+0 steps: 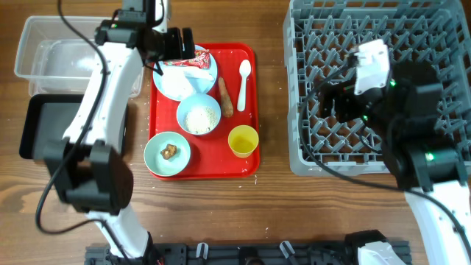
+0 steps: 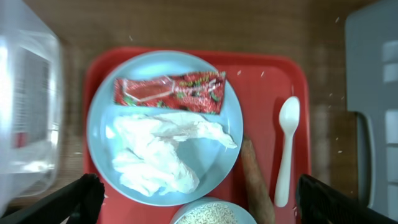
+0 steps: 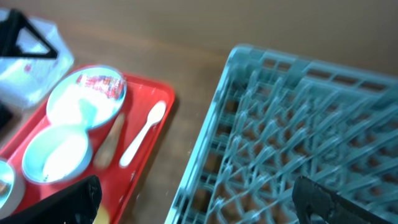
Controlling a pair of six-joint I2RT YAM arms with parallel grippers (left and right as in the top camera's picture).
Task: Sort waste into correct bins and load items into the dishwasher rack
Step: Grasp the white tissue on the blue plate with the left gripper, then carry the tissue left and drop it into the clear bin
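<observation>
1. Hovering the left gripper (image 2: pixel 199 199), fingers spread wide, over the plate (image 2: pixel 102 118) at the tray's (image 2: pixel 267 81) 11 o'clock.
2. Lying on that plate: wrapper (image 2: pixel 168 92) at 12 o'clock, paper (image 2: pixel 158 152) at 6.
3. Hanging the right gripper (image 3: pixel 199 199), wide apart, above the rack (image 3: pixel 292 124).

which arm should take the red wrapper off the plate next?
Likely left. Its open gripper hangs directly above the plate holding the wrapper. The right gripper is over the rack, well off to the side.
</observation>
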